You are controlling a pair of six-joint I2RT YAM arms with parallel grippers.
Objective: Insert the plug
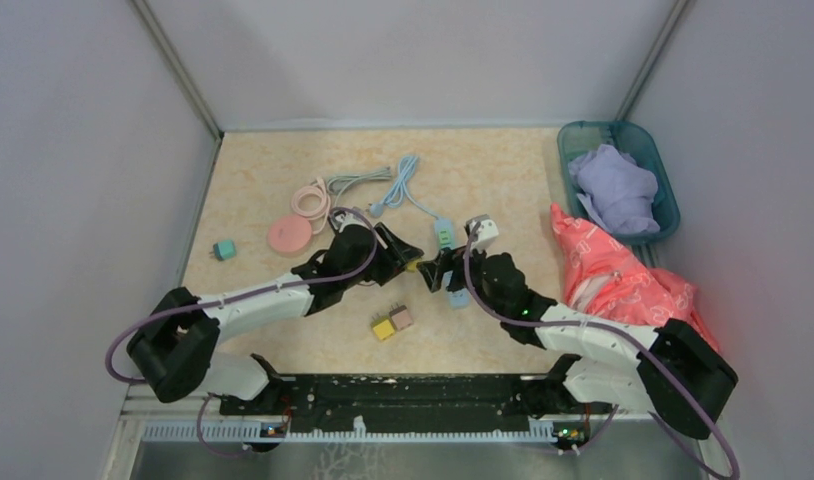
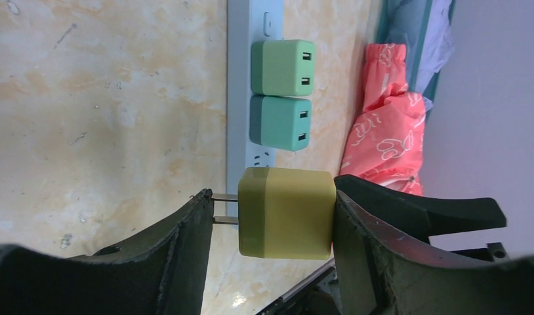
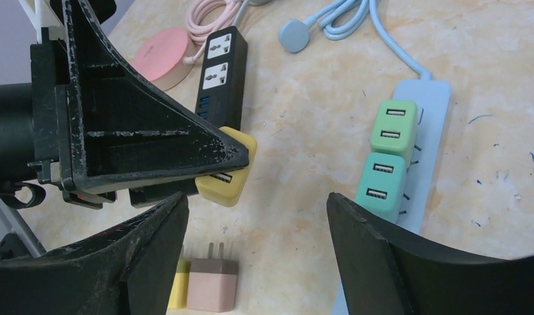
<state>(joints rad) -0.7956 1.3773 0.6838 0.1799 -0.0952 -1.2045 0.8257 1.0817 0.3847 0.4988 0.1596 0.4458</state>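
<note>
Left wrist | strip [image 2: 241, 98]: 2 green plugs [image 2: 283, 67] | left claw [image 2: 272, 191]: 1 yellow plug [image 2: 287, 213]

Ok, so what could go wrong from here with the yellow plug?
The yellow charger in the left pincer hangs well above and away from the teal charger but may bump it going in. Its prongs sit right at a pincer finger, which might block them. The right pincer is open, holding nothing, so the power strip could slide.
</note>
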